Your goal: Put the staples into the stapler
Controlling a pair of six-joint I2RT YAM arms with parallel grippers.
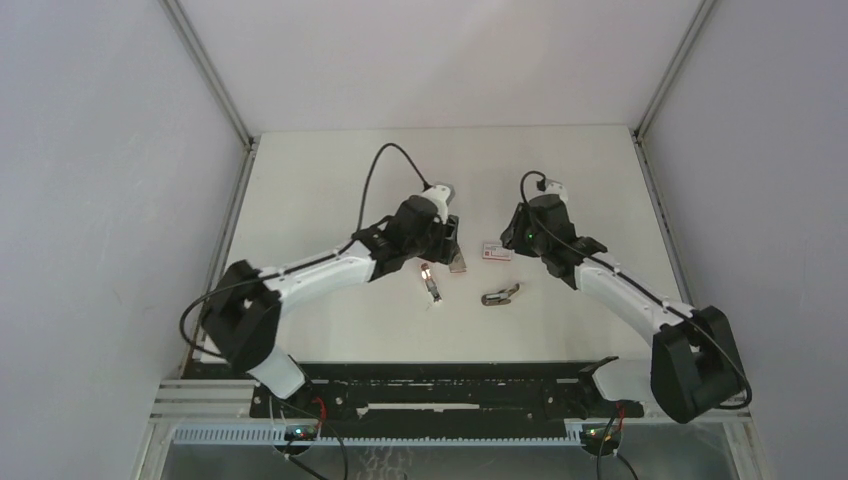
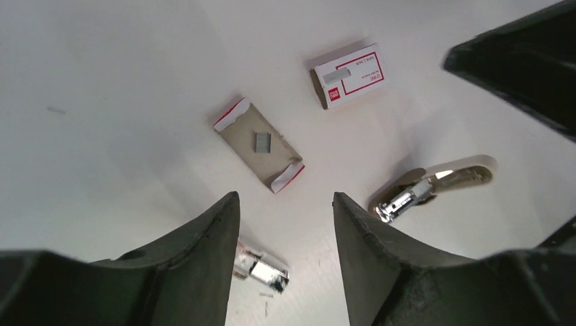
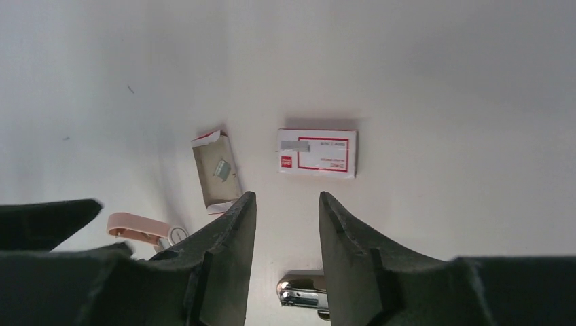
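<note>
The stapler [image 1: 431,282] lies on the white table; its pink body [image 3: 139,229] shows at the left of the right wrist view. Its shiny metal end [image 2: 261,268] shows below and between the left fingers, partly behind one. The staples' white red-printed box [image 1: 497,251] [image 2: 350,75] [image 3: 317,151] lies shut. Beside it is the inner tray [image 2: 258,144] [image 3: 217,170] holding a short strip of staples [image 2: 262,140]. My left gripper [image 2: 285,197] [image 1: 448,243] hovers open over the stapler's end. My right gripper [image 3: 286,195] [image 1: 518,238] is open, just short of the box, holding nothing.
A grey-brown tool with a chrome tip [image 1: 500,295] [image 2: 435,183] [image 3: 302,292] lies in front of the box, right of the stapler. Tiny loose staple bits [image 2: 266,299] lie by the stapler. Grey walls bound the table [image 1: 330,180] on both sides.
</note>
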